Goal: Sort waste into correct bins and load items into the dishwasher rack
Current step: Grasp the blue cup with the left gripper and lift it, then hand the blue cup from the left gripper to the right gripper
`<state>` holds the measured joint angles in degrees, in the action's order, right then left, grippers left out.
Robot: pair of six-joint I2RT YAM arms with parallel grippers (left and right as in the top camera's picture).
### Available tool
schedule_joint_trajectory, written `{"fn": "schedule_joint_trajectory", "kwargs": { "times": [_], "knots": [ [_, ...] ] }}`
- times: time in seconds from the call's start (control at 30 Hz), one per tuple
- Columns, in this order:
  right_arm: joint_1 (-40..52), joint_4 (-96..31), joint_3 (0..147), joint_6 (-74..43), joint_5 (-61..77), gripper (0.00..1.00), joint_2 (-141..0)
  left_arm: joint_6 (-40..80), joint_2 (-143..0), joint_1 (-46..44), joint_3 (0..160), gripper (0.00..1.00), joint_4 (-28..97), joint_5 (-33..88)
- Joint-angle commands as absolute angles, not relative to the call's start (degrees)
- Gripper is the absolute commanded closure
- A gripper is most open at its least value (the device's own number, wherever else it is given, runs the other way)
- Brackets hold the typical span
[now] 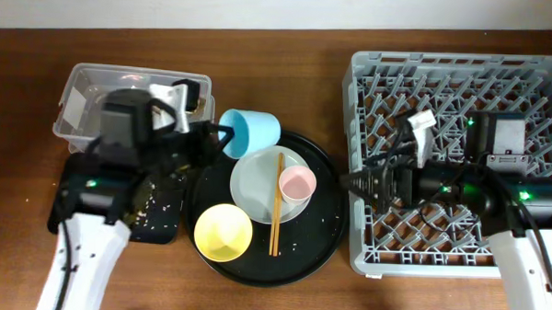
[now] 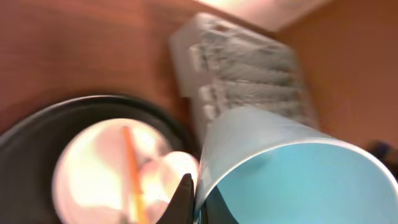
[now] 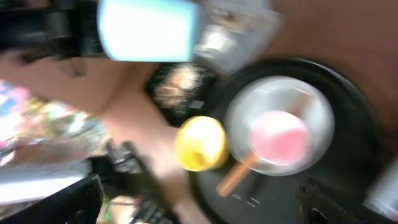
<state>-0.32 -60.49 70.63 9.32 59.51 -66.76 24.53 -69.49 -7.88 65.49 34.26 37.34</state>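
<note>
Left fingers point(image 2: 185, 198) clamp the small light-blue cup point(image 1: 252, 132) by its rim (cup tipped sideways).

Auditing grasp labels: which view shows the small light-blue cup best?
Overhead: the small light-blue cup is sharp and whole, on its side at the left gripper. Left wrist shows only its blurred rim and inside; right wrist, a blurred blue block.

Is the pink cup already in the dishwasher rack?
No, the pink cup sits on the pale plate on the round black tray.
</note>
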Motion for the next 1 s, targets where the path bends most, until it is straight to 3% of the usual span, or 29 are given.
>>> {"fn": "schedule_joint_trajectory", "kwargs": {
  "times": [0.0,0.1,0.33,0.5,0.67,0.83,0.97],
  "knots": [
    [-0.01,-60.66,72.03,20.64,82.26,0.02,-66.70,20.86,-69.56,-2.92,66.17,0.99,33.58,73.17],
    [0.01,-60.66,72.03,20.82,86.63,0.02,-66.70,20.88,-69.63,-4.05,66.17,1.00,30.33,80.01],
    [7.55,-58.96,72.01,22.28,86.28,0.02,-66.70,20.95,-69.63,-12.56,66.17,1.00,27.42,75.20],
    [8.03,-59.64,71.90,22.26,82.74,0.02,-66.70,21.19,-69.63,-18.92,66.17,1.00,23.57,75.16],
    [11.73,-57.54,71.90,22.26,82.94,0.04,-66.70,21.37,-69.63,-19.11,66.17,0.99,22.85,74.91],
    [11.73,-55.20,71.90,22.26,82.96,0.18,-66.70,21.34,-69.63,-19.14,66.17,0.99,22.87,74.50],
    [11.73,-52.82,71.90,22.24,84.14,0.39,-66.70,21.34,-69.63,-19.14,66.17,0.99,22.87,74.08]
  ]
}}
